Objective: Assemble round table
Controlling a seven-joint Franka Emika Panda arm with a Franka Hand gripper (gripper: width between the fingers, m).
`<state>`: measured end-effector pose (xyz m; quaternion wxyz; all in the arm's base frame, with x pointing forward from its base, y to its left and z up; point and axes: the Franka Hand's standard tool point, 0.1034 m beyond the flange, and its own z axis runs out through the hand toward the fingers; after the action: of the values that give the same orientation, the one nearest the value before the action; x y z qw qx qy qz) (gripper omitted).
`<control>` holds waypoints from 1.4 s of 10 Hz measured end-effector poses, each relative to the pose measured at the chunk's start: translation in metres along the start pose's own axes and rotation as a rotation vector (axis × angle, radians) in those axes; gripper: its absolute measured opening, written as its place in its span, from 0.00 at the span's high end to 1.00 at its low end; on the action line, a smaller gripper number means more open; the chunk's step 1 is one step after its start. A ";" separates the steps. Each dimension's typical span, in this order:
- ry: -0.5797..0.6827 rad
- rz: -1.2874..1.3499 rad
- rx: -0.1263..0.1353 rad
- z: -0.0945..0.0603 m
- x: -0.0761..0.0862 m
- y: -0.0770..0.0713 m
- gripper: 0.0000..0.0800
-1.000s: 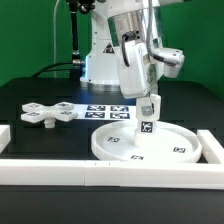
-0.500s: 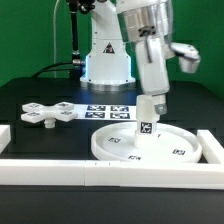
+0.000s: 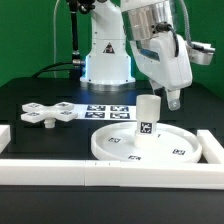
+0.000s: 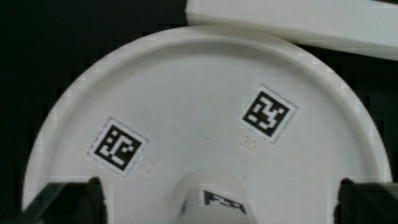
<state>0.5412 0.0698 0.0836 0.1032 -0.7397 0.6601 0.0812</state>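
Observation:
The large rimmed round disc (image 3: 170,152) lies flat on the black table at the exterior view's right. The short cylinder leg (image 3: 148,118) stands upright at the disc's centre, its tag facing the camera. My gripper (image 3: 175,99) is open and empty, raised above and to the exterior view's right of the leg, not touching it. In the wrist view the disc (image 4: 178,90) fills the frame, and the top of the leg (image 4: 222,198) shows between my gripper's (image 4: 217,207) dark spread fingers (image 4: 64,203). The cross-shaped base (image 3: 45,113) lies at the exterior view's left.
The marker board (image 3: 105,110) lies between the base and the disc. White border rails run along the front (image 3: 100,172), at the exterior view's right (image 3: 212,146) and left (image 3: 4,135). A rail also shows in the wrist view (image 4: 302,25).
My gripper has let go of the leg and moved up and toward the exterior view's right. The leg stays standing on the disc.

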 end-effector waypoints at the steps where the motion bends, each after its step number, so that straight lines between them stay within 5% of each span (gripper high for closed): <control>1: 0.000 0.000 -0.001 0.000 0.000 0.000 0.19; 6: -0.047 -0.453 -0.098 0.007 0.001 0.024 0.19; 10: -0.054 -0.648 -0.080 0.007 0.003 0.027 0.19; 14: -0.031 -1.210 -0.130 0.003 0.014 0.038 0.19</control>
<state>0.5054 0.0528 0.0751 0.0953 -0.9871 0.1148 0.0588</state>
